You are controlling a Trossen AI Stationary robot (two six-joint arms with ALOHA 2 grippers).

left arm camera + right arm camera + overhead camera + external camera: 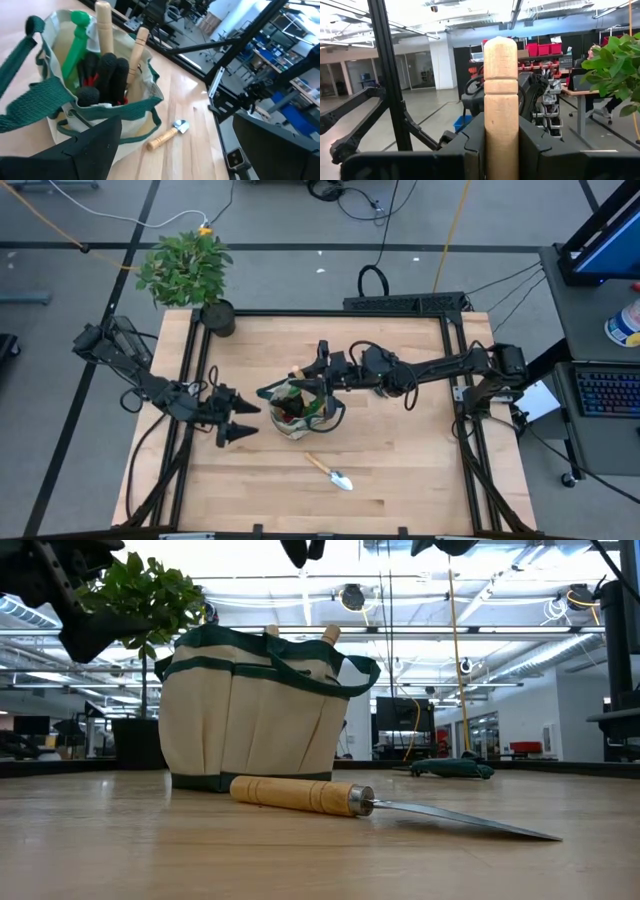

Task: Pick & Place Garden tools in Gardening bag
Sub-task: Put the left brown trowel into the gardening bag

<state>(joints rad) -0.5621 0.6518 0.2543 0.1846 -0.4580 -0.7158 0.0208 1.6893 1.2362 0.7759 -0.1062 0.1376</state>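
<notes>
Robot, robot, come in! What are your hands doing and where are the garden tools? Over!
Right gripper shut on wooden handle over gardening bag. Left gripper open beside bag. One trowel on table, nothing blocking.

The high view looks straight down on the whole tabletop. The low view sits at tabletop level, close to the trowel, facing the gardening bag and the room behind. The left wrist view looks down into the gardening bag at close range. The right wrist view faces level across the room past a wooden handle directly ahead.
</notes>
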